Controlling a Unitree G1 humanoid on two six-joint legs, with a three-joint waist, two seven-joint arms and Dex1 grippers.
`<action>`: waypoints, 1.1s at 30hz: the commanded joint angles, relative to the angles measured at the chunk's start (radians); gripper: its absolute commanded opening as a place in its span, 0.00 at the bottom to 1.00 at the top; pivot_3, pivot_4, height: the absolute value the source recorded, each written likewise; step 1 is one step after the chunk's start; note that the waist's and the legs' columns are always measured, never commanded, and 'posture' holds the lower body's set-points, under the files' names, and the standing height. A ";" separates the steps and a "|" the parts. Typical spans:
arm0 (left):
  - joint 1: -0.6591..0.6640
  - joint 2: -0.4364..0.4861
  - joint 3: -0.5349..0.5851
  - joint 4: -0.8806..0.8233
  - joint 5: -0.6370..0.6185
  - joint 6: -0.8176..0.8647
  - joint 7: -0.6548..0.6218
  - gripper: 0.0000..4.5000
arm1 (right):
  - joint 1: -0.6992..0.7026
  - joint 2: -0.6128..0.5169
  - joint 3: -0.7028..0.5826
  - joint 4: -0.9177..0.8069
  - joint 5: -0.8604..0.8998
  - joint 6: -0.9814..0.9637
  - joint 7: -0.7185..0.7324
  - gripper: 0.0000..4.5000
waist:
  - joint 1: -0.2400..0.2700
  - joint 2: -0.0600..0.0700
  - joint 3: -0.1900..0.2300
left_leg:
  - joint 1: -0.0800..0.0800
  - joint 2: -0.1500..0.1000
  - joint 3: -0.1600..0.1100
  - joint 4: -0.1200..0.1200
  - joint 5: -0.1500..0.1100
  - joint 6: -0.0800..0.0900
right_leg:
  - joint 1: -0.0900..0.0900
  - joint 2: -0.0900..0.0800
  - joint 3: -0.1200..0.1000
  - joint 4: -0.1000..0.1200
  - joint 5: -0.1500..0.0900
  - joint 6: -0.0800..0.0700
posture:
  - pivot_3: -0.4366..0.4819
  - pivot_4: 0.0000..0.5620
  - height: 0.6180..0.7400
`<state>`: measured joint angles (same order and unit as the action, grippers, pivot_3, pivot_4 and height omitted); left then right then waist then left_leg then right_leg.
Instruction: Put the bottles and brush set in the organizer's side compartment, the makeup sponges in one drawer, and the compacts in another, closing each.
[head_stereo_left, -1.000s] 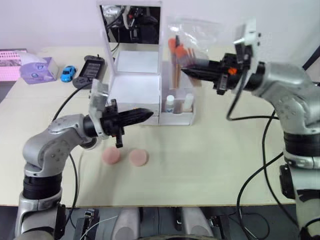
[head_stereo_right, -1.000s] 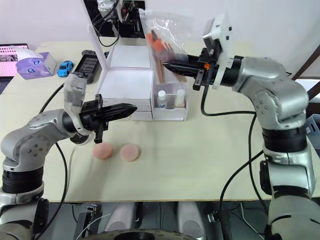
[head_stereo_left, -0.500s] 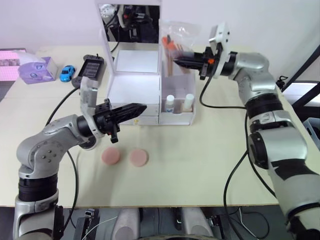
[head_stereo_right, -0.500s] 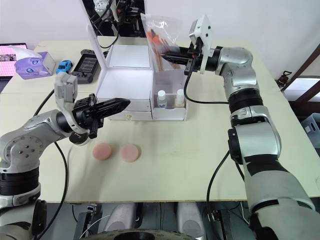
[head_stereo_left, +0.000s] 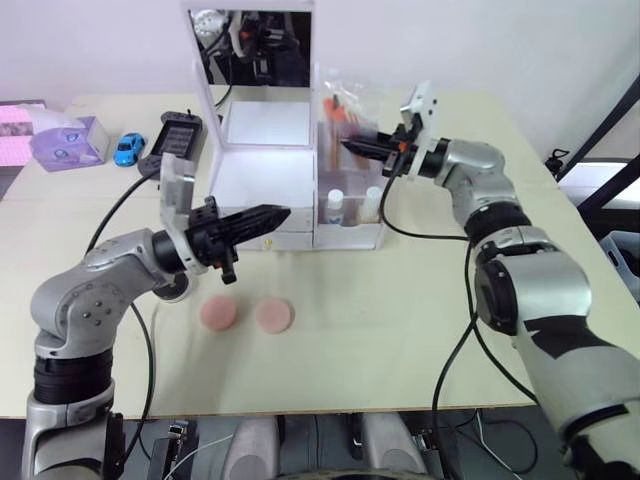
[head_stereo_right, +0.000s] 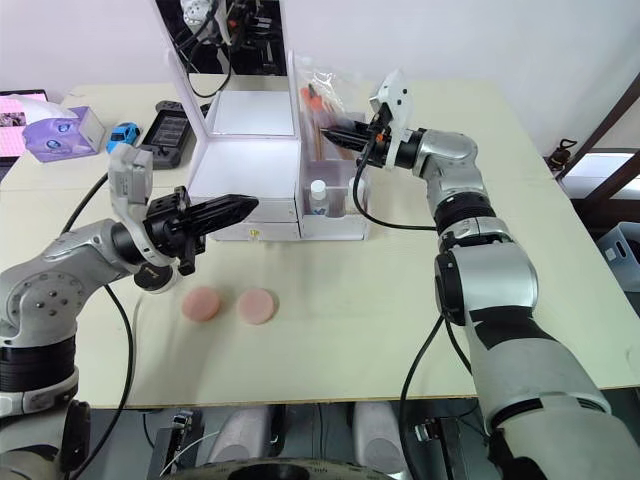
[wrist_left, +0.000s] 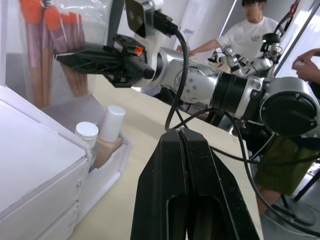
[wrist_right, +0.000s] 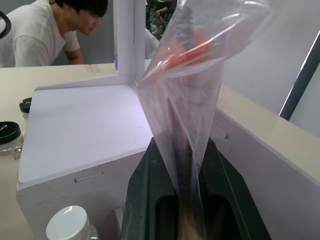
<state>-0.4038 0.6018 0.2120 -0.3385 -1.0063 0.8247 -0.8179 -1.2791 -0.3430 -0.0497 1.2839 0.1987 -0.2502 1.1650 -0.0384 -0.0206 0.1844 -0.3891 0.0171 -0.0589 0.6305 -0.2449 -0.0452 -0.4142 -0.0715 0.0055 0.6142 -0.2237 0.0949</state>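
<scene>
The white organizer stands mid-table with its mirror upright and both drawers shut. Two bottles stand in the side compartment. The brush set, a clear packet, rises behind them with its lower end inside that compartment. My right gripper is shut on the packet. My left gripper is shut and empty, its tip just in front of the upper drawer. Two pink makeup sponges lie on the table before the organizer. Black compacts lie beside the organizer.
A lilac tissue box, a blue toy car and a black device sit at the far left. Cables trail from both arms. A person leans in behind the table, and other people stand beyond it.
My right gripper has carried the brush packet down and left, so its lower end now sits in the side compartment. The left gripper has stayed by the drawer front. The camera has shifted.
</scene>
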 joint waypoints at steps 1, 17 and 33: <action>-0.013 0.030 0.013 -0.044 -0.006 -0.005 0.001 0.00 | -0.036 0.008 -0.022 0.003 -0.027 -0.022 -0.029 0.01 | -0.004 0.000 0.000 | 0.000 0.000 0.000 0.000 0.000 0.000 | 0.000 0.000 0.000 0.000 0.000 0.000 | 0.48 0.27 1.00; 0.004 0.033 0.007 -0.027 -0.006 -0.024 -0.007 0.00 | -0.085 -0.020 -0.117 -0.016 -0.020 0.002 0.057 0.99 | -0.006 0.001 0.000 | 0.000 0.000 0.000 0.000 0.000 0.000 | 0.000 0.000 0.000 0.001 0.000 0.000 | 0.48 0.27 1.00; -0.021 0.237 0.078 0.177 0.136 -0.150 -0.203 0.00 | 0.341 -0.472 -0.079 -1.107 0.079 0.720 0.175 0.99 | 0.007 0.001 0.001 | 0.000 0.000 0.000 -0.001 0.000 0.000 | -0.001 0.000 -0.001 -0.001 -0.001 -0.001 | 0.48 0.27 1.00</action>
<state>-0.4128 0.8084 0.2648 -0.1812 -0.9031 0.7168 -0.9662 -0.9729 -0.7666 -0.1036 0.3156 0.2348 0.3594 1.3571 -0.0317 -0.0195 0.1851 -0.3893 0.0171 -0.0588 0.6294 -0.2449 -0.0454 -0.4148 -0.0718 0.0051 0.6138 -0.2258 0.0925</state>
